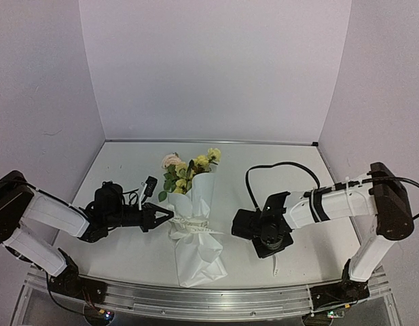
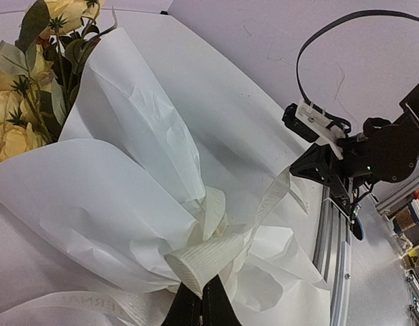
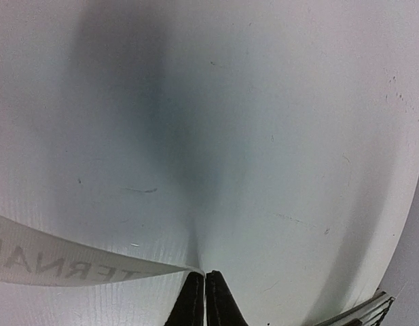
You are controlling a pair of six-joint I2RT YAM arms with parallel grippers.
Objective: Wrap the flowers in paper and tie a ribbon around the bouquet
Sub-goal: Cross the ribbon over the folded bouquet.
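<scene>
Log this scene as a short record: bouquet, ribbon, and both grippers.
bouquet: yellow and pale pink flowers in a long white paper cone, lying on the white table
ribbon: narrow off-white printed band, cinched round the cone's waist
left gripper: shut on a ribbon loop at the waist
right gripper: shut, the ribbon's tail pinched at its fingertips

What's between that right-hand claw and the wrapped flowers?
Only the ribbon, stretching from the tie on the bouquet to the right gripper, above bare table. The left wrist view shows it best.
</scene>
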